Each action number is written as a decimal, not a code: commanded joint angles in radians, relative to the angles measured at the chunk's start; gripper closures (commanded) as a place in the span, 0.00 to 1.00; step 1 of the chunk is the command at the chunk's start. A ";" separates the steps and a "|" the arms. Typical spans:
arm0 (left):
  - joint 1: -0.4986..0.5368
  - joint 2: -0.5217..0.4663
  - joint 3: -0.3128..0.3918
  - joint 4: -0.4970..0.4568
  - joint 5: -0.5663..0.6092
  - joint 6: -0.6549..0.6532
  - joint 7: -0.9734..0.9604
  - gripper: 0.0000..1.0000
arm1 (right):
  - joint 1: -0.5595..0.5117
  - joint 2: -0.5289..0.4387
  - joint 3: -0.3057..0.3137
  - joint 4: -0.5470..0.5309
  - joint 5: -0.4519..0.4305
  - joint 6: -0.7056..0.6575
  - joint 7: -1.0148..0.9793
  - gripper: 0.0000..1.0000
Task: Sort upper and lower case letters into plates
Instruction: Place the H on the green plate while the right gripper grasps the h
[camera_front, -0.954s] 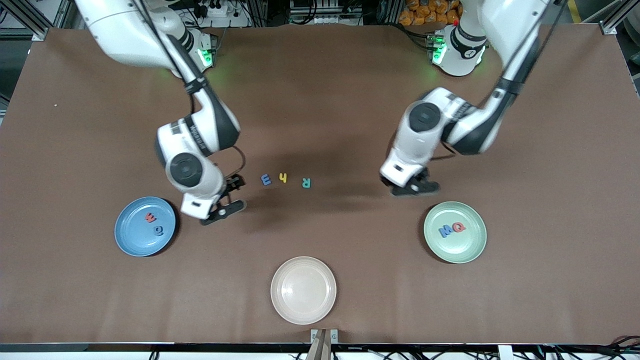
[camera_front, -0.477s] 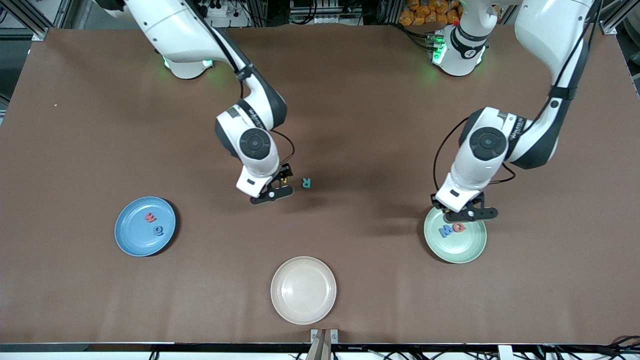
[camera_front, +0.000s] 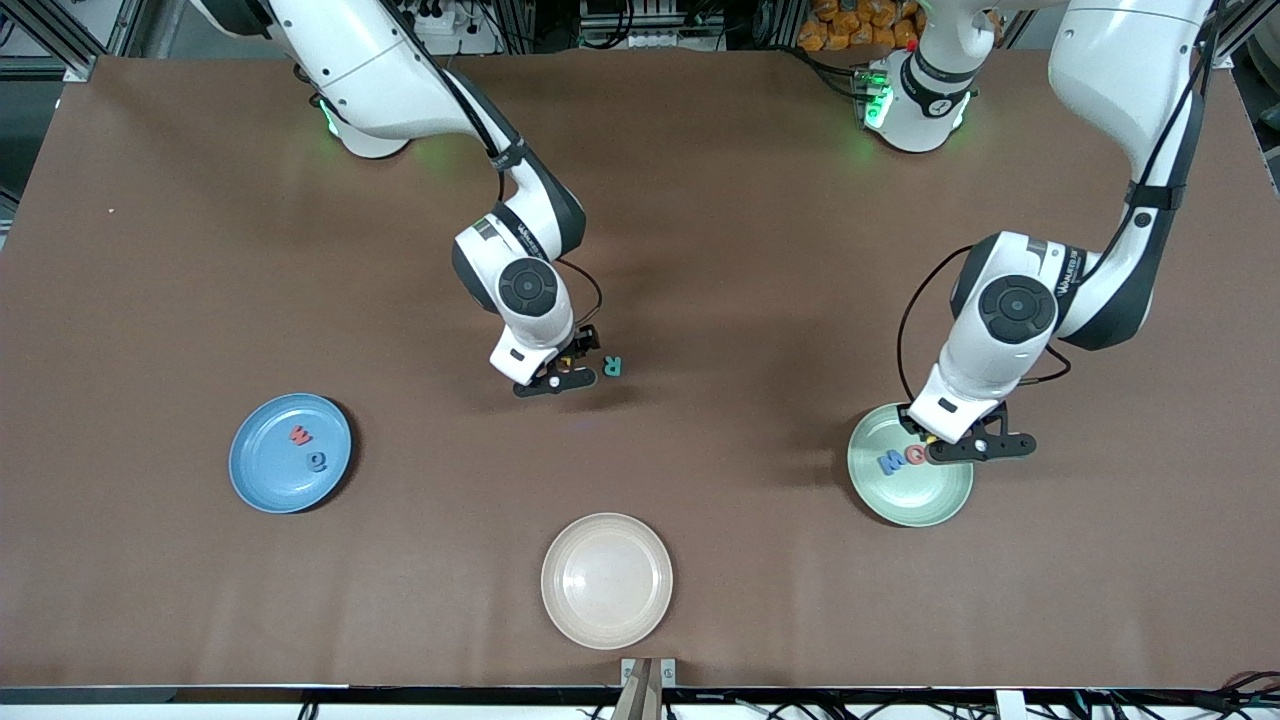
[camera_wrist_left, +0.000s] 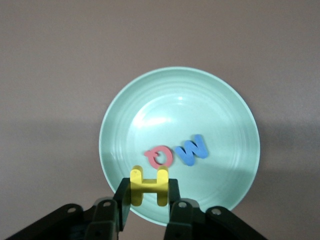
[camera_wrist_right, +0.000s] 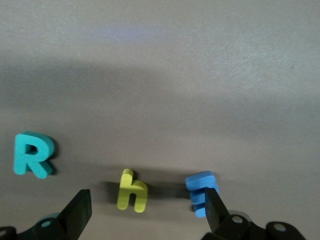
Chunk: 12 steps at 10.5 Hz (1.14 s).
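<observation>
A: How far along is the sorting?

B: About halfway, I'd judge. The mint green plate (camera_front: 910, 490), near the table's front edge toward the left arm's end, holds 2 capitals: a blue W (camera_wrist_left: 192, 149) and a red Q (camera_wrist_left: 160, 156). The sky blue plate (camera_front: 262, 480), toward the right arm's end, holds 2 small letters, a red w (camera_front: 299, 435) and a blue one (camera_front: 317, 461) I can't read.

A: And the arms?

B: The left gripper (camera_wrist_left: 149, 200) hangs over the mint plate's rim, pinching a yellow H (camera_wrist_left: 149, 186) between its fingers. The H isn't in the plate yet, so that drop looks like the step in hand.

A: The other one?

B: The right gripper (camera_wrist_right: 145, 210) is low over the middle of the table, its fingers spread wide around a yellow h (camera_wrist_right: 132, 191), holding nothing. A blue E (camera_wrist_right: 199, 192) lies just beside one finger, and a teal R (camera_wrist_right: 32, 155) lies a little apart toward the left arm's end.

A: So what's left?

B: 4 letters, as I count: the H to release, then the h, E and R. The cream plate (camera_front: 606, 580) at the front edge holds nothing.
</observation>
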<state>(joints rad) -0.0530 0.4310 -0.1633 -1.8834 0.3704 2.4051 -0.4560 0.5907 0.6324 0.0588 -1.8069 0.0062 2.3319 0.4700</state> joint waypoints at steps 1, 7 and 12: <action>-0.005 0.020 0.034 0.055 -0.048 0.000 0.100 0.00 | 0.001 -0.019 0.004 -0.025 0.038 0.020 0.015 0.00; -0.037 -0.006 0.021 0.098 -0.070 0.000 0.086 0.00 | 0.015 -0.019 0.004 -0.084 0.129 0.110 0.015 0.00; -0.119 -0.011 0.022 0.196 -0.203 -0.006 0.088 0.00 | 0.026 -0.022 0.001 -0.088 0.127 0.142 0.036 0.00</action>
<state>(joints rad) -0.1586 0.4291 -0.1459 -1.7166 0.1925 2.4106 -0.3832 0.6017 0.6324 0.0644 -1.8721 0.1147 2.4529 0.4773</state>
